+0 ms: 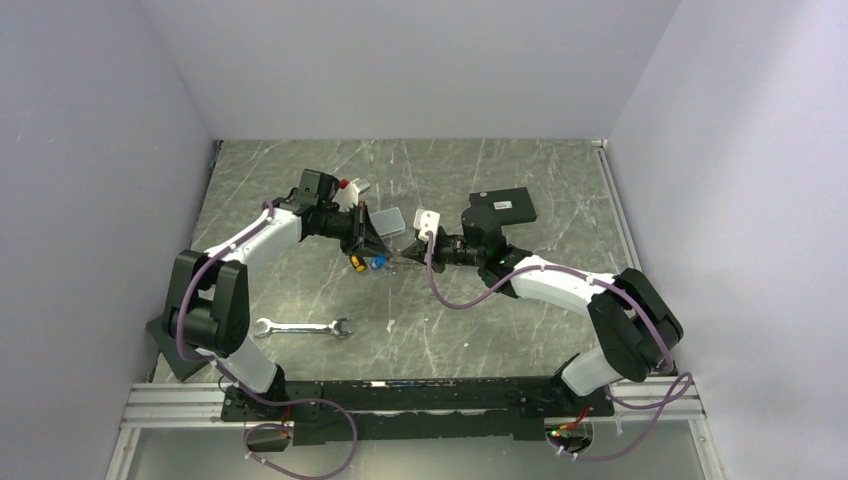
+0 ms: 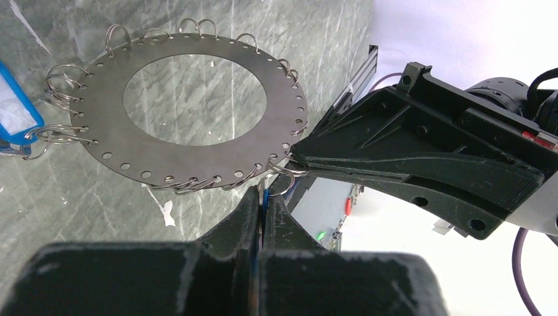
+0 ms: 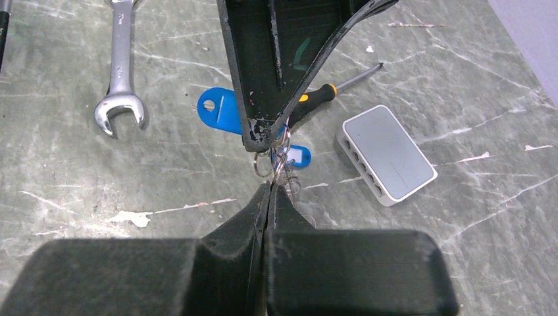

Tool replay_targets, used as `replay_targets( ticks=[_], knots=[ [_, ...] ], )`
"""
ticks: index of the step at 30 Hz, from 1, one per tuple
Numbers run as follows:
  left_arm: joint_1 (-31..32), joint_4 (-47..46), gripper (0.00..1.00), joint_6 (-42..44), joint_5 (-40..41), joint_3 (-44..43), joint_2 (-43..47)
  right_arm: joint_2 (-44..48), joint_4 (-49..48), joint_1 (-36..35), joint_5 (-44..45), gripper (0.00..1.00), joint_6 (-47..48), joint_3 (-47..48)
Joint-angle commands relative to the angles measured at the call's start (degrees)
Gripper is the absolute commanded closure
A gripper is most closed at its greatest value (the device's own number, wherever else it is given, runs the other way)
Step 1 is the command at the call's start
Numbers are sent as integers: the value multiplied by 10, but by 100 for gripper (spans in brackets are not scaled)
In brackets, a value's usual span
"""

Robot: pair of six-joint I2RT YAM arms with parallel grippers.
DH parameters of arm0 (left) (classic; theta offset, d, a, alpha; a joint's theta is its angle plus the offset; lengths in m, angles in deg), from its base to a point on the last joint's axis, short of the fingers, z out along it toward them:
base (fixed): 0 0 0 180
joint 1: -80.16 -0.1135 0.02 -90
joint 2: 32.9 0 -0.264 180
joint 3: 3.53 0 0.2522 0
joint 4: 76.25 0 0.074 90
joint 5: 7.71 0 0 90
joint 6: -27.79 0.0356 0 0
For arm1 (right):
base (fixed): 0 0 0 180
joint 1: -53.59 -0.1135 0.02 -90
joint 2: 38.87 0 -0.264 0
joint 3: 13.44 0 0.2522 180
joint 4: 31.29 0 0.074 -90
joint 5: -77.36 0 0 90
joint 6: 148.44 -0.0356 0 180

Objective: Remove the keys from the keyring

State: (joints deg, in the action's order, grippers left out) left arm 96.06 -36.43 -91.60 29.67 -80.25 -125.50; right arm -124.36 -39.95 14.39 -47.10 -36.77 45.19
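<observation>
between the two tools, over the desk (image 3: 460, 250), the keyring (image 2: 197, 164) is held: a flat grey disc with a wide hole, its rim pierced and fringed with small wire loops. the keys (image 3: 220, 110) are seen as blue heads close to those loops, and one is hung at the disc's left rim in the left wrist view. the left tool (image 2: 263, 201) is pressed together on a loop at the near rim, with a thin blue sliver caught between its fingers. the right tool (image 3: 270, 191) is pinched shut on a bunch of loops just beside it. a silver wrench (image 3: 122, 66) is laid flat on the desk, well apart. a yellow-and-black screwdriver (image 3: 322, 95) is partly hidden behind the left tool, and a white box (image 3: 385, 155) with ports is set near it.
</observation>
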Motion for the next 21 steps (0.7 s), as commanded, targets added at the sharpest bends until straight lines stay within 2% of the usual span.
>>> replay_targets(
  ticks=[1,9,11,14,21],
  knots=[
    [-5,-1,100,18,3,-12,19,17,0,5,-8,100,21,-12],
    [4,-16,100,22,-45,-2,51,8,18,4,-8,99,40,-9],
    [11,-12,100,27,-44,-4,55,5,22,4,-9,87,35,-6],
    [18,-10,100,30,-44,-5,57,4,26,5,-10,76,28,-2],
    [21,-9,100,30,-43,-7,55,5,46,4,-20,65,-11,20]
  ],
)
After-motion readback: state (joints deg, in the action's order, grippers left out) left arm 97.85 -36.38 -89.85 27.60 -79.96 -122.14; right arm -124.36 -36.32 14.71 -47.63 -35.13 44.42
